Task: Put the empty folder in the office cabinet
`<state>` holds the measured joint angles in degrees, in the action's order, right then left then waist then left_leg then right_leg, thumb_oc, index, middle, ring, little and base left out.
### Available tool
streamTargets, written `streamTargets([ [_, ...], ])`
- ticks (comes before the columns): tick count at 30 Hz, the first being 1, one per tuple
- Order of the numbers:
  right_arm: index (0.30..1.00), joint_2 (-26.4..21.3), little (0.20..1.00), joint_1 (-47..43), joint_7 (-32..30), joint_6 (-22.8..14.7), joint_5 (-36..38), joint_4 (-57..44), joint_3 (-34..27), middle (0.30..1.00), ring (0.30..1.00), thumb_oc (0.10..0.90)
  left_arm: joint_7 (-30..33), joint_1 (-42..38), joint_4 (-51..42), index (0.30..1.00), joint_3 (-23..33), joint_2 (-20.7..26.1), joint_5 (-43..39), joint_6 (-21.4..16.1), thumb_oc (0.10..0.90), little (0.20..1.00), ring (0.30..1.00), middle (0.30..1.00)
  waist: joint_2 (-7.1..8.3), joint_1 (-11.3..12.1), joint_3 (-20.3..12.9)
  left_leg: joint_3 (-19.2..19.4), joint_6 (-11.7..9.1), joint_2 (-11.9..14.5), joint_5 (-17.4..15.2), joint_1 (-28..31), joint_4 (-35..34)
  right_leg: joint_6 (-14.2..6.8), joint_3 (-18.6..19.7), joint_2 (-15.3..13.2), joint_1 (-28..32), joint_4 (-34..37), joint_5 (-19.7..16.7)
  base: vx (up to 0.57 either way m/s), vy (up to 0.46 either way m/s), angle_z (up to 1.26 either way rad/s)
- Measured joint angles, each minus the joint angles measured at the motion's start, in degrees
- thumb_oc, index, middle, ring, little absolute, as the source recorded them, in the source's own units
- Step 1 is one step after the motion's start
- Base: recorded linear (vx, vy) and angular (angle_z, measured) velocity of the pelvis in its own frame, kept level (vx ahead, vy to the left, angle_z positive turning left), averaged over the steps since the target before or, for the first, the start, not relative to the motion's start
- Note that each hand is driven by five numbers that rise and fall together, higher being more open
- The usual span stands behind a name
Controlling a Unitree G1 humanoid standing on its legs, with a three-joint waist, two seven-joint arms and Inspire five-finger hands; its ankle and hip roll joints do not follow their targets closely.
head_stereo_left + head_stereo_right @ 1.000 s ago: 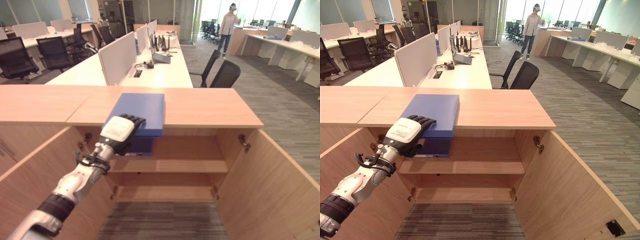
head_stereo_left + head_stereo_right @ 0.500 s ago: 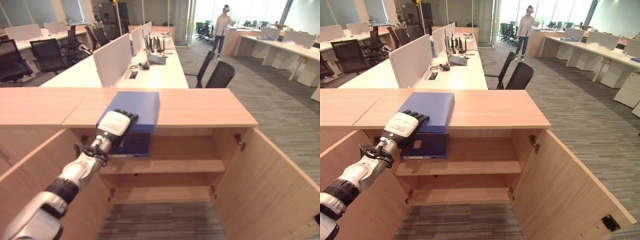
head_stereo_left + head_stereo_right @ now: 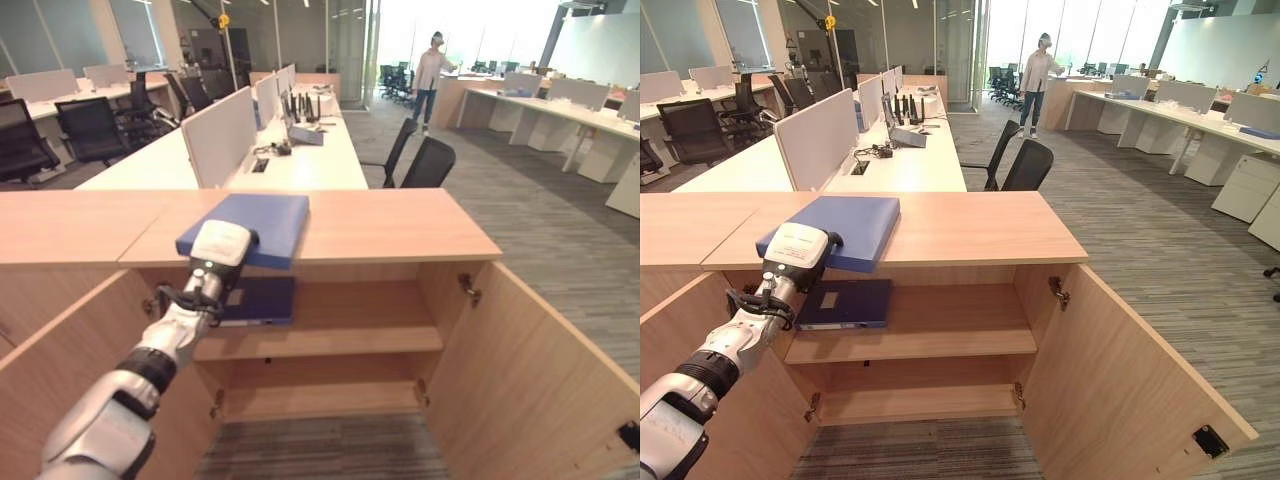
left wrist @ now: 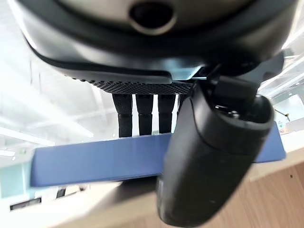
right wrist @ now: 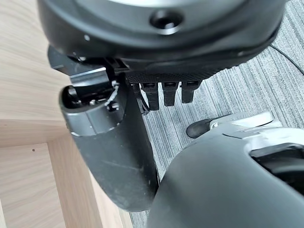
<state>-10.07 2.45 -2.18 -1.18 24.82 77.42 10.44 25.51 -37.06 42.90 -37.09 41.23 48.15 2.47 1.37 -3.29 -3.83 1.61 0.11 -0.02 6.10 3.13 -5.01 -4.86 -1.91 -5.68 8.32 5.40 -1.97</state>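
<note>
From the left eye view, we see the left hand [image 3: 222, 243] lifting the near edge of the blue folder [image 3: 262, 216] off the cabinet top [image 3: 400, 215]; we should draw it clear before lowering. In the right eye view, the upper shelf [image 3: 940, 335] beside another folder [image 3: 845, 303] is free, doors wide. In the left wrist view, fingers [image 4: 145, 114] over, thumb under, pinch the folder. In the right wrist view, the right hand [image 5: 114, 142] hangs relaxed, holding nothing.

Left hand [image 3: 222, 243] pinches with thumb under fingers.
</note>
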Motion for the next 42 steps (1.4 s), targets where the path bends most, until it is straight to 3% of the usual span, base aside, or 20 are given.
streamTargets([
  [12, 0.900, -0.2, 0.900, 0.1, -0.4, 0.0, 0.0, 0.0, 0.0, 0.900, 0.900, 0.800, 1.4, -0.1, 0.3, 0.300, -0.8, -0.3, -0.1, 0.9, 0.400, 0.300, 0.300, 0.300, -0.27, 0.1, -0.2, 0.1, 0.0, 0.1, 0.0, 0.0, 0.0, 0.0, 0.0, 0.0, 0.0, 0.0, 0.0, 0.00, 0.000, 0.00],
  [15, 0.900, -0.2, 0.900, 0.1, -0.5, -0.1, 0.0, 0.0, 0.0, 0.900, 0.900, 0.800, 1.4, 2.9, -4.7, 0.300, 3.2, -0.2, -0.5, 1.2, 0.400, 0.300, 0.300, 0.300, -0.20, 0.2, -0.1, 0.1, 0.0, 0.1, 0.0, -0.1, 0.0, 0.0, 0.0, 0.0, -0.1, 0.0, 0.0, -0.01, 0.003, 0.00],
  [17, 0.900, 0.0, 0.900, 0.2, -0.9, -0.1, 0.0, -0.2, -0.8, 0.900, 0.900, 0.800, 0.3, 9.9, -14.7, 0.300, 11.2, -0.8, -1.0, 1.4, 0.400, 0.300, 0.300, 0.300, -0.09, 0.3, 0.1, 0.0, 0.0, 0.0, -0.1, -0.2, 0.0, 0.0, 0.0, 0.0, -0.2, 0.0, 0.0, -0.03, 0.011, 0.01],
  [18, 0.900, 0.4, 0.900, 1.1, -1.1, -0.2, 0.0, -0.6, -2.2, 0.900, 0.900, 0.800, 0.6, 16.8, -25.1, 0.300, 17.3, -2.2, -3.2, 0.7, 0.400, 0.300, 0.300, 0.300, 0.10, 0.4, 0.2, -0.1, 0.0, 0.0, -0.1, -0.3, 0.0, 0.1, -0.2, 0.0, -0.3, 0.0, 0.0, 0.03, 0.006, 0.09],
  [21, 0.900, 0.7, 0.900, 2.1, -1.5, -0.3, 0.1, -0.7, -2.9, 0.900, 0.900, 0.800, -0.3, 23.9, -33.9, 0.300, 19.0, -2.8, -5.7, -3.5, 0.400, 0.300, 0.300, 0.300, 0.61, 2.2, 0.3, -0.5, 0.0, -0.1, -0.3, -0.1, 0.0, 0.0, -0.6, 0.0, 0.1, 0.0, 0.1, 0.00, 0.010, 0.08],
  [23, 0.900, 0.9, 0.900, 2.1, -1.6, -0.4, 0.2, -1.0, -3.6, 0.900, 0.900, 0.800, -1.8, 32.1, -43.7, 0.300, 21.5, -5.8, -9.2, -5.3, 0.400, 0.300, 0.300, 0.300, 0.76, 3.2, 0.9, -0.8, 0.1, -0.2, -0.3, -0.3, 0.0, -0.1, -0.8, -0.1, 0.2, 0.0, 0.3, -0.03, 0.003, 0.09],
  [24, 0.900, 1.4, 0.900, 2.2, -1.6, -0.4, 0.3, -0.8, -4.5, 0.900, 0.900, 0.800, -3.5, 35.8, -49.4, 0.300, 21.8, -6.5, -12.4, -8.3, 0.400, 0.300, 0.300, 0.300, 1.13, 3.9, 1.3, -1.4, 0.0, -0.3, -0.3, -0.4, 0.0, 0.0, -1.4, -0.2, 0.2, 0.0, 0.4, -0.05, 0.000, 0.25],
  [26, 0.900, 1.5, 0.900, 2.3, -1.7, -0.5, 0.7, -0.5, -4.5, 0.900, 0.900, 0.800, -6.1, 36.1, -51.9, 0.300, 20.9, -6.2, -15.6, -12.4, 0.400, 0.300, 0.300, 0.300, 1.31, 4.6, 1.3, -2.1, 0.0, -0.4, 0.0, -0.9, 0.0, 0.0, -2.0, -0.2, 0.3, 0.0, 0.8, -0.01, 0.001, 0.26],
  [27, 0.900, 1.4, 0.900, 1.9, -1.9, -0.4, 1.0, -0.8, -4.5, 0.900, 0.900, 0.800, -8.1, 37.2, -53.8, 0.300, 20.6, -6.4, -19.1, -13.2, 0.400, 0.300, 0.300, 0.300, 1.01, 5.6, 1.5, -2.1, 0.0, -0.4, 0.0, -1.3, 0.0, -0.1, -2.2, -0.1, 0.3, 0.0, 0.7, 0.00, 0.000, 0.00],
  [30, 0.900, 1.0, 0.900, 1.7, -2.0, -0.7, 1.2, -1.5, -3.5, 0.900, 0.900, 0.800, -12.6, 40.7, -58.4, 0.300, 20.6, -6.6, -27.8, -16.2, 0.400, 0.300, 0.300, 0.300, 0.56, 5.4, 2.2, -3.3, -0.1, -0.5, 0.0, -2.0, 0.0, -0.2, -3.4, -0.2, 0.1, 0.0, 0.7, -0.01, -0.006, 0.19],
  [33, 0.900, 0.2, 0.900, 1.7, -2.0, -0.6, 1.2, -4.5, -2.1, 0.900, 0.900, 0.800, -13.0, 40.7, -58.9, 0.300, 19.8, -6.7, -30.1, -17.2, 0.400, 0.300, 0.300, 0.300, -0.01, 5.9, 3.2, -3.6, -0.1, -0.4, 0.0, -2.5, 0.0, -0.1, -3.7, 0.0, -0.2, 0.0, 0.6, -0.01, -0.006, 0.15],
  [38, 0.900, -2.5, 0.900, 7.0, -1.3, -1.3, 0.6, -27.2, 2.4, 0.900, 0.900, 0.800, -15.0, 43.3, -60.4, 0.300, 24.0, -6.4, -32.1, -18.2, 0.400, 0.300, 0.300, 0.300, -0.95, 6.2, 4.4, -3.6, -0.3, 0.0, 0.2, -3.0, 0.0, 0.1, -3.8, 0.3, -1.2, 0.0, 0.1, -0.03, -0.002, -0.04],
  [40, 0.900, -3.9, 0.900, 9.1, -1.7, 0.6, -0.2, -35.5, 3.3, 0.900, 0.900, 0.800, -15.0, 44.2, -60.3, 0.300, 24.6, -6.3, -32.1, -18.7, 0.400, 0.300, 0.300, 0.300, -1.14, 6.3, 4.5, -3.6, -0.5, 0.0, 0.4, -3.1, 0.0, 0.1, -4.0, 0.4, -1.3, 0.0, 0.0, 0.00, 0.000, 0.00],
  [41, 0.900, -9.2, 0.900, 13.1, -0.1, -2.3, -4.6, -53.5, 5.7, 0.900, 0.900, 0.800, -15.2, 45.6, -61.4, 0.300, 26.3, -6.4, -32.0, -19.4, 0.400, 0.300, 0.300, 0.300, -1.95, 6.4, 5.2, -3.5, -0.6, -0.1, 0.4, -3.0, 0.0, 0.0, -4.1, 0.2, -1.3, 0.0, 0.0, 0.04, -0.004, 0.01],
  [42, 0.900, -10.0, 0.900, 13.0, 0.3, -2.6, -5.3, -55.9, 5.7, 0.900, 0.900, 0.800, -15.3, 45.8, -61.5, 0.300, 26.7, -6.4, -32.0, -19.5, 0.400, 0.300, 0.300, 0.300, -1.90, 6.4, 5.2, -3.5, -0.6, -0.1, 0.4, -2.9, 0.0, 0.0, -4.1, 0.2, -1.2, 0.0, 0.1, 0.00, 0.000, 0.00],
])
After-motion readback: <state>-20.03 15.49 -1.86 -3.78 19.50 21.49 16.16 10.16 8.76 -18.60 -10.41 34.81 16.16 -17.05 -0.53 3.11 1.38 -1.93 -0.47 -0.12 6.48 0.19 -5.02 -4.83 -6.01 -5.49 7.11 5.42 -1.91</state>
